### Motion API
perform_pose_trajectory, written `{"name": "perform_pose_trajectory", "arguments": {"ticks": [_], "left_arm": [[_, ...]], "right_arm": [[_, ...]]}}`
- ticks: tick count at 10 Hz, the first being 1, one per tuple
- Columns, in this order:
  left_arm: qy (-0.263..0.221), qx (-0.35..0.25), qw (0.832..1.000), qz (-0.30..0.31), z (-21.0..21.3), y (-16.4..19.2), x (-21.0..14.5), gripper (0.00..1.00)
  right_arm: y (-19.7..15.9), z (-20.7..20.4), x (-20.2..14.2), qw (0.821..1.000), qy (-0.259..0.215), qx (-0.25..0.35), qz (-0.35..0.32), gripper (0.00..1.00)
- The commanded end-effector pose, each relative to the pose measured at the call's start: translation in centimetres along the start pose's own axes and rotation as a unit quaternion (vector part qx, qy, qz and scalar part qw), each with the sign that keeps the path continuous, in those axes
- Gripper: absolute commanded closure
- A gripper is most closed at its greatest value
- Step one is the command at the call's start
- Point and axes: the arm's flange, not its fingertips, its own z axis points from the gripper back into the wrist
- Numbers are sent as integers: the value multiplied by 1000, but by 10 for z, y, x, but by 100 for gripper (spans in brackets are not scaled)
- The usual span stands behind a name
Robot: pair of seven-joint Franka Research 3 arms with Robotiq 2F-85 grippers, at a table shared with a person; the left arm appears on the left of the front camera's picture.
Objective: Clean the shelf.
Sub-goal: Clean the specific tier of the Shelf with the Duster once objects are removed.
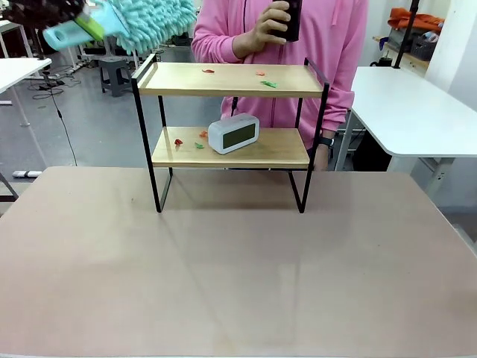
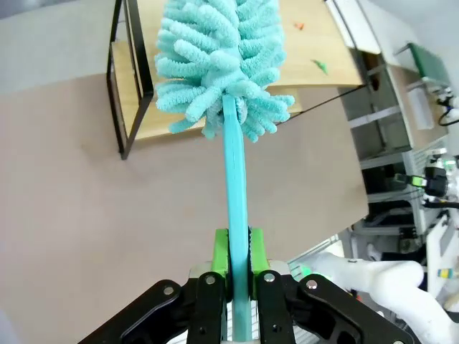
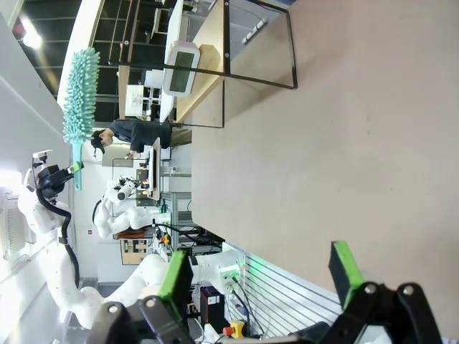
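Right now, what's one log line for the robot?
left gripper: shut on duster | duster: raised, top-left of shelf | right gripper: open | shelf: scraps on both boards, clock on lower

The shelf (image 1: 223, 80), two wood boards in a black frame, stands upright.

Your front view blurs the duster (image 1: 149, 22) and cuts it off at the top edge; from the left wrist, it hides much of the shelf (image 2: 308, 50). The scraps (image 1: 268, 83) (red and green) are too small to identify.

Teal duster (image 2: 222, 64), light-wood shelf (image 1: 223, 80)
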Motion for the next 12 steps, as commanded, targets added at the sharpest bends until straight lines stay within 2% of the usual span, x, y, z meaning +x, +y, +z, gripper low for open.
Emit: {"name": "perform_pose_trajectory", "arguments": {"ticks": [1,8,12], "left_arm": [[-2,41,999,6,-14,-8,-1,87],[-6,126,992,-32,-58,-33,-10,87],[25,126,990,-64,-80,-49,-13,87]], "right_arm": [[1,-1,2,1000,-9,12,13,0],[1,-1,2,1000,-9,12,13,0],[1,-1,2,1000,-9,12,13,0]]}}
